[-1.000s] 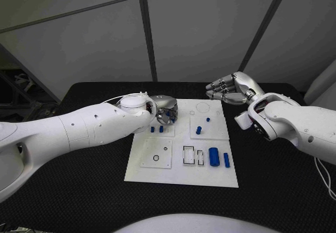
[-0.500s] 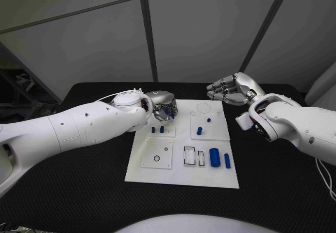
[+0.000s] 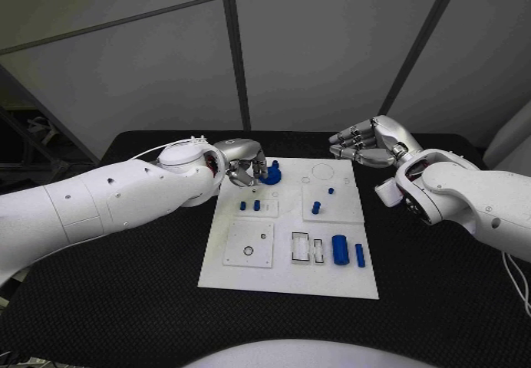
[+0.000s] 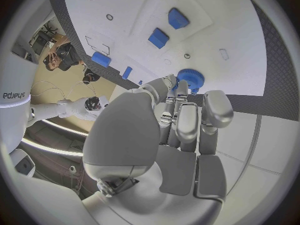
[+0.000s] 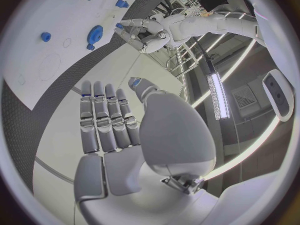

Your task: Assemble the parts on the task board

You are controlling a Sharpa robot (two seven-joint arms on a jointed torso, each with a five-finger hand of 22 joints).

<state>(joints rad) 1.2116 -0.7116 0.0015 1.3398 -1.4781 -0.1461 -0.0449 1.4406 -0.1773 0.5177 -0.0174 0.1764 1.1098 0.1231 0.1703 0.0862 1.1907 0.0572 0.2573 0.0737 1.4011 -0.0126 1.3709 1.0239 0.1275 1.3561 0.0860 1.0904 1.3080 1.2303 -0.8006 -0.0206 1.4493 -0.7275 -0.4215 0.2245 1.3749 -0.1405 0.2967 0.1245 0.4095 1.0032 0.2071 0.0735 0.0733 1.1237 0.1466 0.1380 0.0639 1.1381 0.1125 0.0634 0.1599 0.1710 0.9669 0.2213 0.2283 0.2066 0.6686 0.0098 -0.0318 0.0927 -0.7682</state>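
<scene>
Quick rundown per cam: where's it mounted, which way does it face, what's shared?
Head view: on the head, looking down at the board; left hand and right hand enter from the sides.
Left wrist view: behind the left hand, facing the board and blue gear.
Right wrist view: behind the right hand, facing the board.
Shared: the gear appears in all three.

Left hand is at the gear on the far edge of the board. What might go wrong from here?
The left hand has only fingertips at the blue gear, so it may slip or tip. The gear sits near the white board's far edge and might get pushed off. The small blue pegs lie close under that arm.
</scene>
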